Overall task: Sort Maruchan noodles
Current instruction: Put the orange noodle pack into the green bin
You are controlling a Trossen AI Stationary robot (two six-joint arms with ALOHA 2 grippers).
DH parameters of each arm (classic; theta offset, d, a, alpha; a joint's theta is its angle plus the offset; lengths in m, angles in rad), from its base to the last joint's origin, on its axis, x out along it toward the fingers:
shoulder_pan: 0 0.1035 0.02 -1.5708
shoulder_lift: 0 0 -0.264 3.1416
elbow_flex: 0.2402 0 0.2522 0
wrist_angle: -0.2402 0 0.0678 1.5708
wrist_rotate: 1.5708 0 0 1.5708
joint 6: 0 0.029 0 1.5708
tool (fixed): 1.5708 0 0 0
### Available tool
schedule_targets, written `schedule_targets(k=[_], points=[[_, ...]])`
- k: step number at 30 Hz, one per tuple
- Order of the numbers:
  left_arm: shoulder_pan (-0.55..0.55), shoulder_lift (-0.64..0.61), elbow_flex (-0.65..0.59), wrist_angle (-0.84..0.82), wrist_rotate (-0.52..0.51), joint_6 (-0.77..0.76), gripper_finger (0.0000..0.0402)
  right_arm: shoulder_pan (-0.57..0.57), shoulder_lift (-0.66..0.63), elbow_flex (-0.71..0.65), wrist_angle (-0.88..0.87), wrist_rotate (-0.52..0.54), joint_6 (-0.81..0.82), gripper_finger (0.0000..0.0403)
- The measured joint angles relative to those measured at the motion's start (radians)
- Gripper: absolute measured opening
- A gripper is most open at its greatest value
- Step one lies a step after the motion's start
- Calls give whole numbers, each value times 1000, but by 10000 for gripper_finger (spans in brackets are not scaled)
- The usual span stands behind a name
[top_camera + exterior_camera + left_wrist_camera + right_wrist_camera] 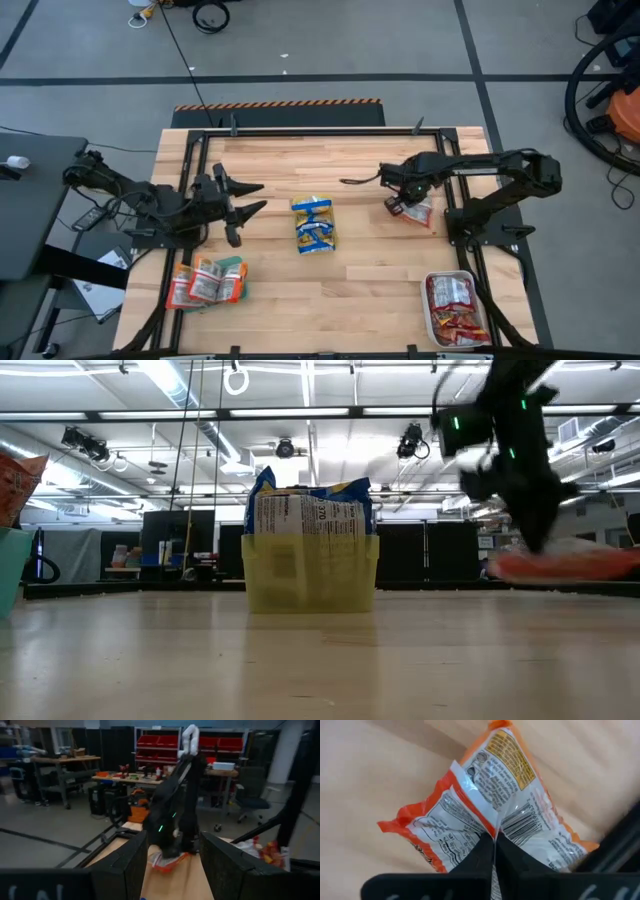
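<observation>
An orange packet [490, 815] is held printed back up above the table [360, 290], pinched along its centre seam by the right gripper [495, 851], whose fingers are closed on it; in the high view it sits at about 3 o'clock from the table's centre. At the centre, blue-and-yellow packets [314, 223] stand in a yellow tray [310, 573]. At 5 o'clock, a white tray [457, 309] holds red packets [456, 306]. At 7 o'clock, more orange packets [205, 282] fill a green tray [237, 268]. The left gripper [250, 197] hovers at 9 o'clock, its fingers spread apart and holding nothing.
</observation>
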Motion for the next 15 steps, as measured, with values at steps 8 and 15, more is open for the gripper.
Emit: schedule_targets(k=[8, 15], points=[[104, 63, 34, -36, 84, 162, 193, 73, -88, 405, -60, -246, -105, 8], [203, 305, 280, -243, 158, 451, 251, 74, -75, 651, -21, -413, 0, 6]])
